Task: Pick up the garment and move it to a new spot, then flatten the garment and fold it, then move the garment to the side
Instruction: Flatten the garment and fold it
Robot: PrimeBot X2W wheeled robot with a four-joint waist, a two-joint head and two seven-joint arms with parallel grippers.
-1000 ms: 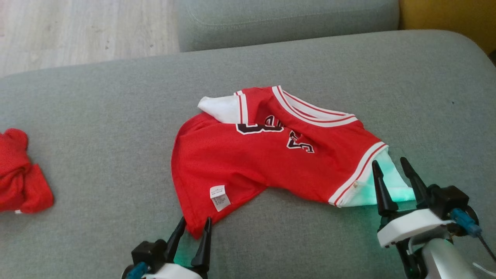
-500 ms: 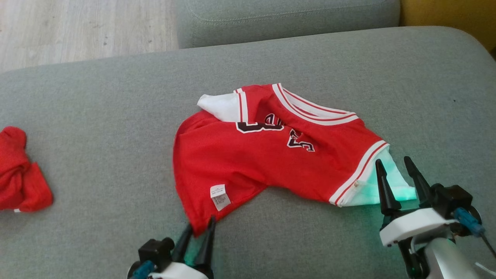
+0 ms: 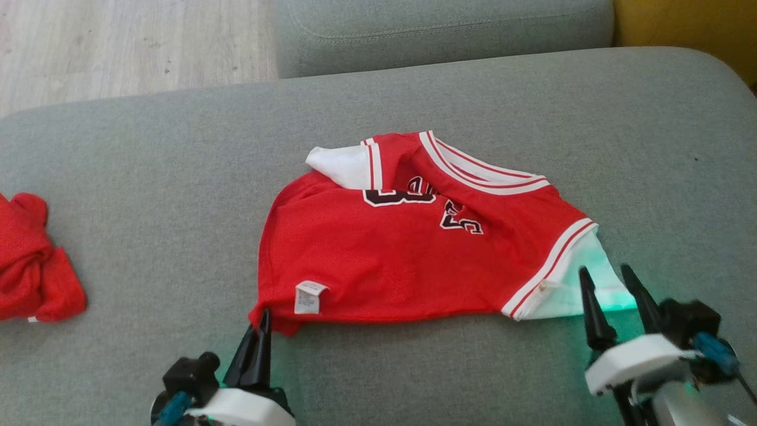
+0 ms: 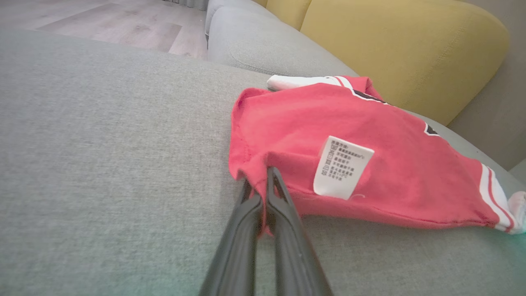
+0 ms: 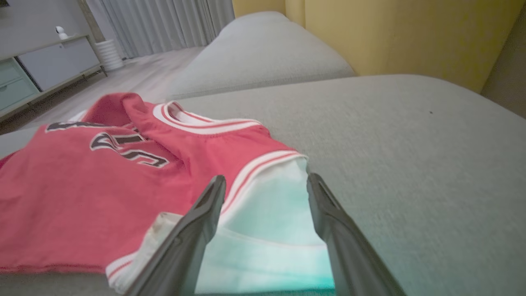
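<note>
The garment is a red jersey with white trim and dark lettering, lying crumpled on the grey sofa cushion. My left gripper is shut on the garment's near left hem corner; in the left wrist view the left gripper pinches the red garment beside its white care label. My right gripper stands open at the garment's white sleeve. In the right wrist view the right gripper has its fingers on either side of the white sleeve, apart from it.
A second red cloth lies bunched at the cushion's left edge. Another grey cushion and a yellow backrest sit behind. Wooden floor shows at the far left, past the cushion's edge.
My left gripper has closed on the hem corner and drawn it to the left, straightening the near hem. The right gripper stays open, slightly lower in the picture.
</note>
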